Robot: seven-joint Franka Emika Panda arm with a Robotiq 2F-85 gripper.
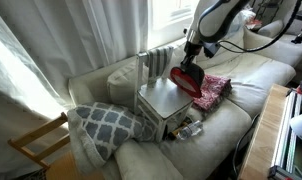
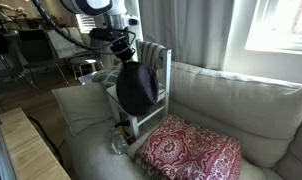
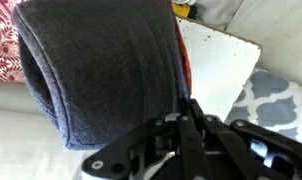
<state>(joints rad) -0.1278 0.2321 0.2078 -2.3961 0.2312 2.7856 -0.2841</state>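
My gripper (image 1: 191, 56) is shut on a stiff fabric object that hangs below it. The object looks red in an exterior view (image 1: 186, 80) and dark grey in the other exterior view (image 2: 136, 88). In the wrist view the object (image 3: 101, 70) is dark grey with a red edge, pinched between the fingers (image 3: 183, 108). It hangs just above a small white chair (image 1: 159, 100) that stands on the sofa (image 1: 253, 72); the chair's seat shows white in the wrist view (image 3: 223, 58). The gripper also shows in the other exterior view (image 2: 123, 52).
A red patterned cushion (image 2: 191, 155) lies on the sofa beside the white chair (image 2: 156, 75). A grey-and-white patterned pillow (image 1: 106, 122) lies on the chair's other side. A wooden chair (image 1: 36, 145) and curtains (image 1: 51, 50) stand near the sofa end. A wooden table edge (image 2: 31, 150) is close by.
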